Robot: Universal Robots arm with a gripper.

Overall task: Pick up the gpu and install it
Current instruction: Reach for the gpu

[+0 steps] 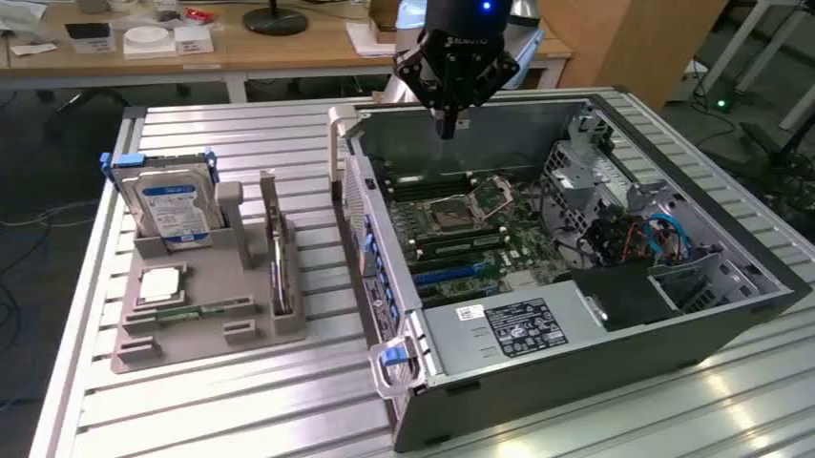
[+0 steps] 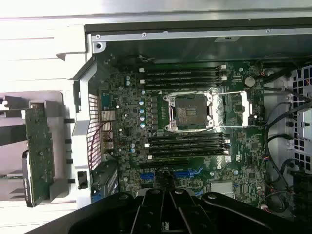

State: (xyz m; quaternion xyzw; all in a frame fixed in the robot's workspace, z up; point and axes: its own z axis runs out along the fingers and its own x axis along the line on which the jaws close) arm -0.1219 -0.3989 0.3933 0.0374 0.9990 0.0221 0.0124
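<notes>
Black fingers (image 1: 446,126), clenched on nothing, hover over open PC case (image 1: 598,372) w/ motherboard (image 1: 510,229) exposed; gpu (image 1: 271,243) (standing on edge) sits in gray holder (image 1: 191,329) on desk (image 1: 255,405).

Overall light: bright, even indoor light from above, with no hard-edged shadows on the table (image 1: 255,134).
Glare, exterior view: pale streaks of reflected light lie on the slats at the table's near corner on the exterior view's right.
Case interior: the computer case (image 1: 713,320) walls shade their inner sides, and the motherboard (image 1: 465,224) is dimmer than the slats outside.
Wrist view exposure: the table beside the case is washed to near-white, while the gpu (image 2: 39,146) keeps its green against it.
Small lights: a blue lamp (image 1: 484,8) glows on the arm.
</notes>
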